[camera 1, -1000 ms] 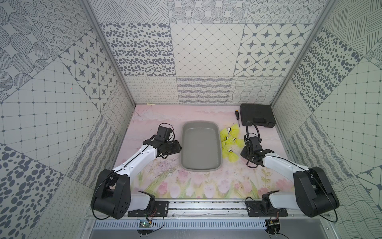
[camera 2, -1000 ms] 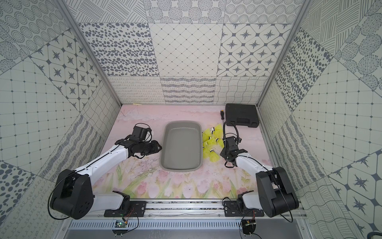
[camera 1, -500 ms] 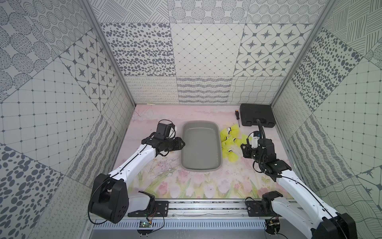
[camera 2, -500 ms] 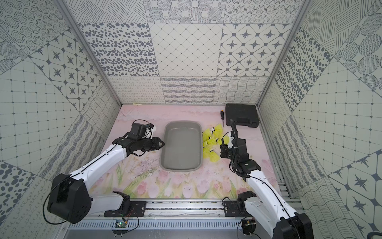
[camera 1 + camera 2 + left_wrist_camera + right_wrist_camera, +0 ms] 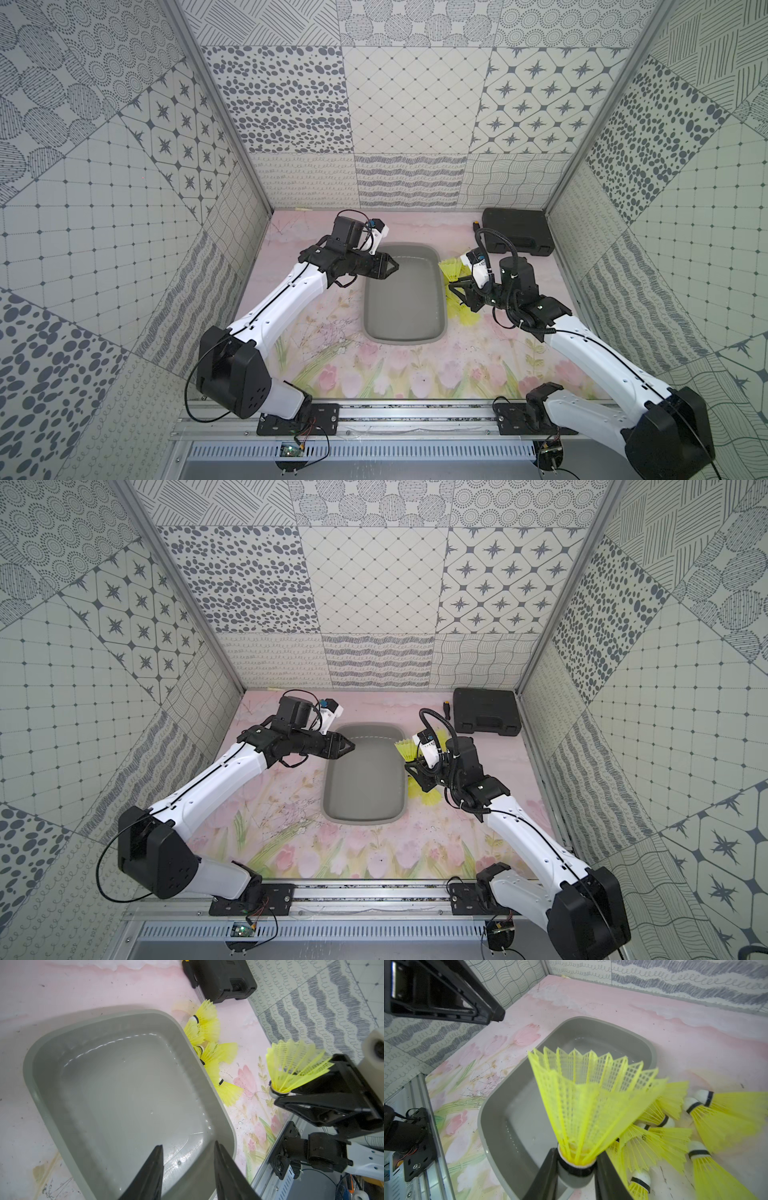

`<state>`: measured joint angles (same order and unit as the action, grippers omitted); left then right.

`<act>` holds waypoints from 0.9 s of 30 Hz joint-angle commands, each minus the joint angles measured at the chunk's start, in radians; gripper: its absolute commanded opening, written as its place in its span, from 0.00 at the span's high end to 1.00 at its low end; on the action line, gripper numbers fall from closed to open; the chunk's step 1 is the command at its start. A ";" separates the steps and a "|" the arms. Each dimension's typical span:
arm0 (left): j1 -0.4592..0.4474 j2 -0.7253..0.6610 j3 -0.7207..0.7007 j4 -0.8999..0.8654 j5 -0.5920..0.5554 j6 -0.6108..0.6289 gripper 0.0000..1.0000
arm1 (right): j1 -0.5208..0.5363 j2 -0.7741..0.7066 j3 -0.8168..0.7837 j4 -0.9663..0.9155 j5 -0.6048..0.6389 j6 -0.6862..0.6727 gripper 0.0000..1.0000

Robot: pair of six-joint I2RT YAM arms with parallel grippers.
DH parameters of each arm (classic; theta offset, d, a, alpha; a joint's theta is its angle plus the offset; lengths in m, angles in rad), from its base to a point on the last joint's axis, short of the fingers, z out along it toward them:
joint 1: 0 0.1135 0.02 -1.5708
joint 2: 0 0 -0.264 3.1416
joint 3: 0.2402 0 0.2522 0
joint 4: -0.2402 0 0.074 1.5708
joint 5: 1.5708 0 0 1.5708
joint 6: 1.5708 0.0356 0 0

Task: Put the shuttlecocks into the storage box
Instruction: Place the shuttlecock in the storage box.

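Left gripper (image 5: 394, 266) hangs over the far left corner of the storage box. Its jaws are spread part-way with nothing between them, and in the left wrist view (image 5: 188, 1145) only bare box floor shows in the gap. No contact with the box can be made out.

The shallow grey plastic storage box (image 5: 405, 338) sits mid-tabletop on the pink floral tabletop (image 5: 324, 365), open side up.

Right gripper (image 5: 576, 1154) has its jaws pinched on the white, dark-banded tip of one neon yellow-green plastic shuttlecock (image 5: 587, 1101), with the skirt fanned out away from the jaws. It is lifted off the tabletop, right at the box's right rim (image 5: 483, 1118). Whether it is already over the rim is hard to tell. In both top views most of this shuttlecock's skirt shows just left of the wrist.

The loose shuttlecocks (image 5: 726, 1113) lie in a heap on the tabletop, just beside the box's right wall, outside it. They overlap, and the frame edge cuts some off in the right wrist view. In a top view the right arm covers most of the heap (image 5: 469, 319), so the count is unclear.

A black ribbed hard case (image 5: 517, 230) sits at the far right corner, well apart from the box. A small dark tool beside it is too small to identify.
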<state>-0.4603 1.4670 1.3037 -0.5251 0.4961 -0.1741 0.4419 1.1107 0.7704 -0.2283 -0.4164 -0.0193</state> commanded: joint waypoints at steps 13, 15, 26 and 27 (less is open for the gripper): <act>-0.017 0.151 0.349 -0.392 0.338 0.439 0.47 | 0.108 0.181 0.186 -0.084 -0.141 -0.159 0.70; -0.021 0.150 0.353 -0.409 0.356 0.461 0.46 | 0.117 0.198 0.201 -0.098 -0.147 -0.167 0.70; -0.036 0.172 0.350 -0.474 0.379 0.501 0.50 | 0.151 0.253 0.246 -0.113 -0.168 -0.169 0.69; -0.038 0.176 0.350 -0.477 0.379 0.502 0.51 | 0.154 0.257 0.249 -0.115 -0.168 -0.170 0.69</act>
<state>-0.4908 1.6295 1.6440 -0.9207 0.8055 0.2512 0.5854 1.3495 0.9844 -0.3523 -0.5617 -0.1699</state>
